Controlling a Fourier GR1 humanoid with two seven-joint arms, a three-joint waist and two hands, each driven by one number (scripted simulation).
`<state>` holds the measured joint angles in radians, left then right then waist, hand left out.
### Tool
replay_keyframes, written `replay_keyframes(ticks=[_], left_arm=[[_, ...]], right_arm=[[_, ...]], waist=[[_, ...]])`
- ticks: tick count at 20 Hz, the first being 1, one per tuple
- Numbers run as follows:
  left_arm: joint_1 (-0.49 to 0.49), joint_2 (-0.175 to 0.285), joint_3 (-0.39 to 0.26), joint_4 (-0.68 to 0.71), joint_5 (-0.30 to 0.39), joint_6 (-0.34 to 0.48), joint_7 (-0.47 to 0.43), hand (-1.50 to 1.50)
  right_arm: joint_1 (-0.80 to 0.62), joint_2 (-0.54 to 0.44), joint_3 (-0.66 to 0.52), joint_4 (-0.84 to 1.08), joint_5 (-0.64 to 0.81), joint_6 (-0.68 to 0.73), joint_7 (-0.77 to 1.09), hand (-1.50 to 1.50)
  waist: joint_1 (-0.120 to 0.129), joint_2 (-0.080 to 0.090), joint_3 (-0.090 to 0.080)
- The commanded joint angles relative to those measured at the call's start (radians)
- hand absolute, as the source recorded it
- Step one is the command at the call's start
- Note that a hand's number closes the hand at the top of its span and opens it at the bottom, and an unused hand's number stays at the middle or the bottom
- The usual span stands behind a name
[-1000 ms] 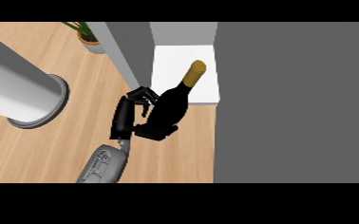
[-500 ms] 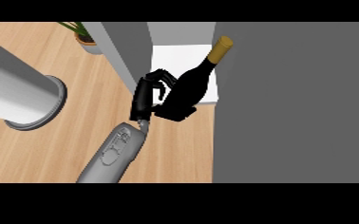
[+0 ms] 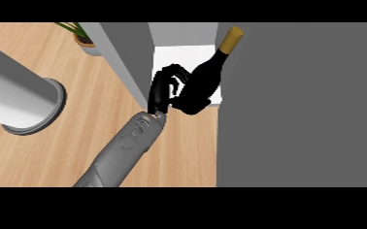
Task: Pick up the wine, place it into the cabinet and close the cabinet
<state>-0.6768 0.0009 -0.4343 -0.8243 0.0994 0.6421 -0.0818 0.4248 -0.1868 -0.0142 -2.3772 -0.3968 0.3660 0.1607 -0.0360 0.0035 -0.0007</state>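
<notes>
1. One hand shows: left hand [image 3: 162,90], fingers curled round the wine bottle [image 3: 206,77].
2. Bottle tilted, gold cap [image 3: 231,37] toward upper right, over the white shelf [image 3: 179,56] of the cabinet [image 3: 123,48] (grey panel [image 3: 287,102] at right).

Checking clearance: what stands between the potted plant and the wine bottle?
In the head view, the cabinet's grey panel stands between the potted plant and the wine bottle.

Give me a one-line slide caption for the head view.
The robot's left hand holds a dark wine bottle, its gold-capped neck tilted, at the white cabinet shelf.
</notes>
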Motion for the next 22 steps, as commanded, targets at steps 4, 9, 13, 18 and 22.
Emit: replay_keyframes(ticks=[4, 9, 13, 18, 22], left_arm=[[-0.153, -0.001, -0.032, 0.250, 0.047, 0.057, -0.015, 1.50], [-0.135, -0.001, -0.028, 0.331, 0.108, 0.057, -0.062, 1.50], [-0.187, -0.001, -0.009, 0.432, 0.149, 0.058, -0.094, 1.50], [-0.202, -0.001, 0.056, 0.477, 0.197, 0.080, -0.160, 1.50], [-0.271, 0.003, 0.118, 0.581, 0.194, 0.031, -0.224, 1.50]], right_arm=[[-0.018, -0.015, -0.005, -0.102, -0.119, -0.017, 0.075, -1.50], [0.059, -0.056, -0.063, -0.136, -0.212, 0.039, 0.069, -1.50], [0.020, 0.007, 0.019, -0.083, -0.093, 0.029, 0.016, -1.50], [-0.003, -0.020, -0.017, -0.102, -0.153, -0.002, 0.063, -1.50], [0.039, -0.006, 0.008, -0.103, -0.118, 0.018, 0.034, -1.50]], waist=[[-0.020, 0.008, -0.001], [-0.035, 0.006, 0.000], [-0.042, 0.013, -0.001], [-0.033, 0.014, -0.002], [-0.037, 0.016, -0.002]])
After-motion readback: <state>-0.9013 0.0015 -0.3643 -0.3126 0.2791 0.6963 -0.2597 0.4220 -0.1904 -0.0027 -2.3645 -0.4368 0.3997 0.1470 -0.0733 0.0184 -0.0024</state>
